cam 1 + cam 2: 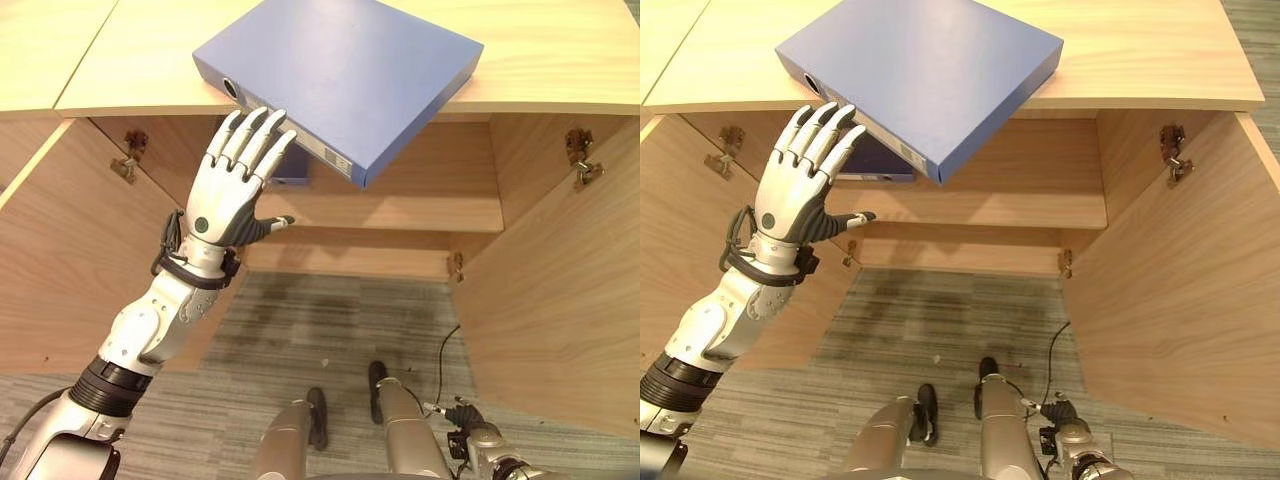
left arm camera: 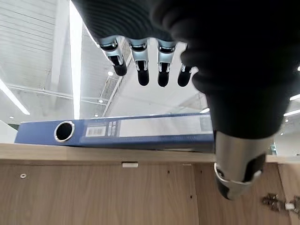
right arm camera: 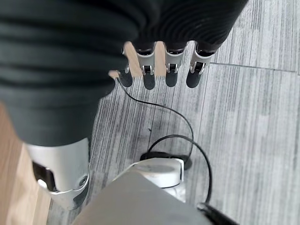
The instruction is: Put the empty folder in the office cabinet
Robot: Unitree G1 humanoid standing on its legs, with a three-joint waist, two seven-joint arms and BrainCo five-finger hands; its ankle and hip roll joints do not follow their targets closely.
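One eye view shows left hand point(image 1: 225, 205) beside folder point(image 1: 340, 70).

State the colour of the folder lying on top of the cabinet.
The folder is blue, with a pale label strip on its spine; the left eye view shows it best.

Grey striped carpet point(image 1: 330, 330) below; ceiling strip lights point(image 2: 74, 56) overhead, seen in the left wrist view.

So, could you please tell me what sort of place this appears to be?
Probably an office: a blue folder lies on a wooden cabinet with open doors, above grey carpet tiles.
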